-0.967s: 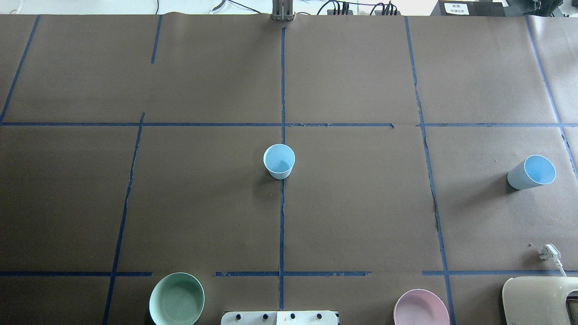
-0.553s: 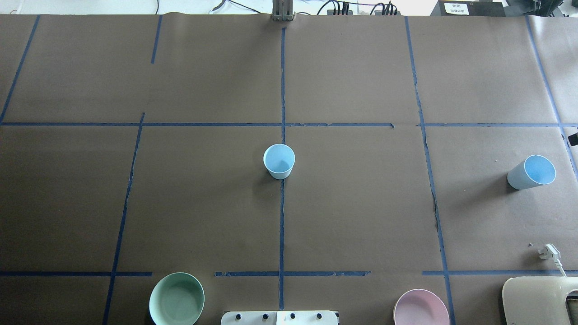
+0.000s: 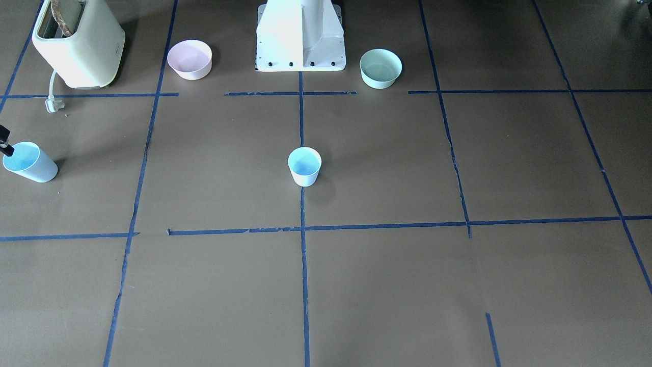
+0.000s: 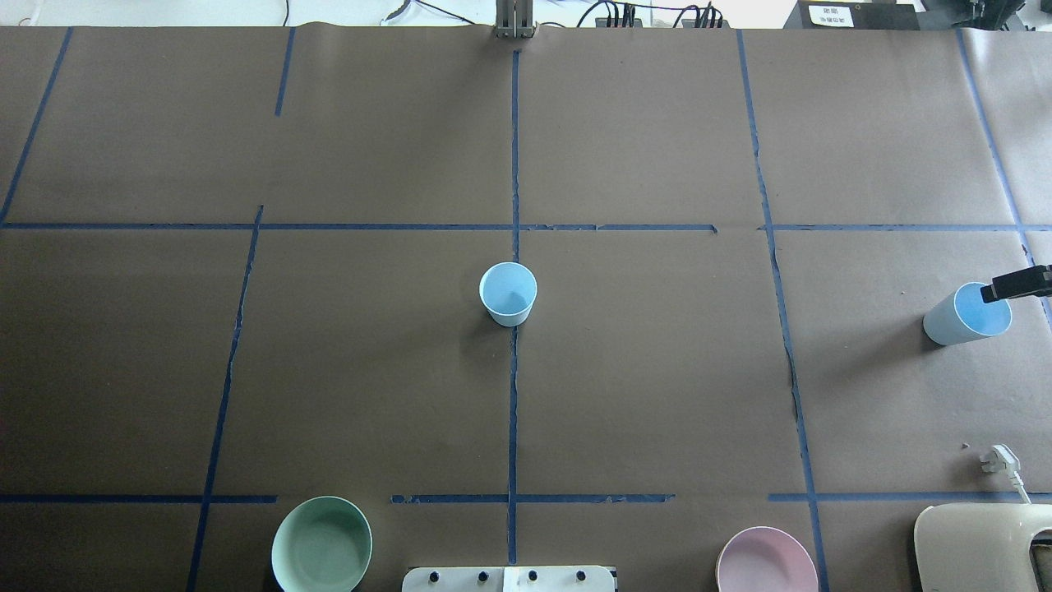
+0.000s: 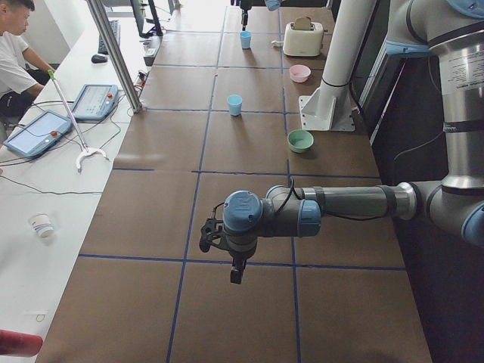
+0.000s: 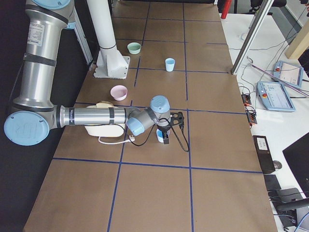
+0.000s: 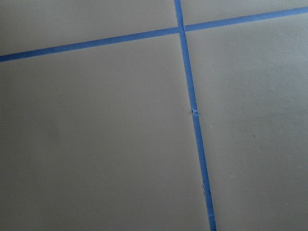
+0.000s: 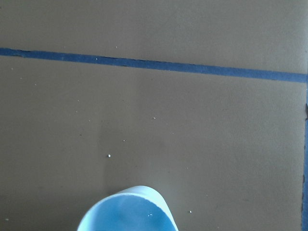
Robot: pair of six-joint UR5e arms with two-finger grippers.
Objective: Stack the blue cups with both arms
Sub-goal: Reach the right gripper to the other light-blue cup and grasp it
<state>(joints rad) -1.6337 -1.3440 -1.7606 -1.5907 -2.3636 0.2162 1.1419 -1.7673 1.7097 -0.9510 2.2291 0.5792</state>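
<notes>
One blue cup point(image 4: 508, 293) stands upright at the table's middle on the centre tape line; it also shows in the front view point(image 3: 304, 165). The other blue cup point(image 4: 967, 313) stands near the table's right edge. My right gripper point(image 4: 1015, 286) reaches in from that edge, a black finger over this cup's far rim. In the exterior right view the gripper point(image 6: 165, 136) hangs right at the cup point(image 6: 160, 137). I cannot tell whether it is open. The right wrist view shows the cup's rim point(image 8: 127, 210) at the bottom. My left gripper point(image 5: 237, 274) hovers over bare table far left; I cannot tell its state.
A mint-green bowl point(image 4: 321, 544) and a pink bowl point(image 4: 767, 561) stand either side of the white robot base point(image 3: 300, 35). A cream toaster point(image 3: 79, 43) with a white plug point(image 4: 1001, 460) is near the right cup. A person point(image 5: 15, 45) sits beyond the far edge.
The right gripper's black finger has come in from the right edge and down to the right cup's rim. Both cups have stayed put.
</notes>
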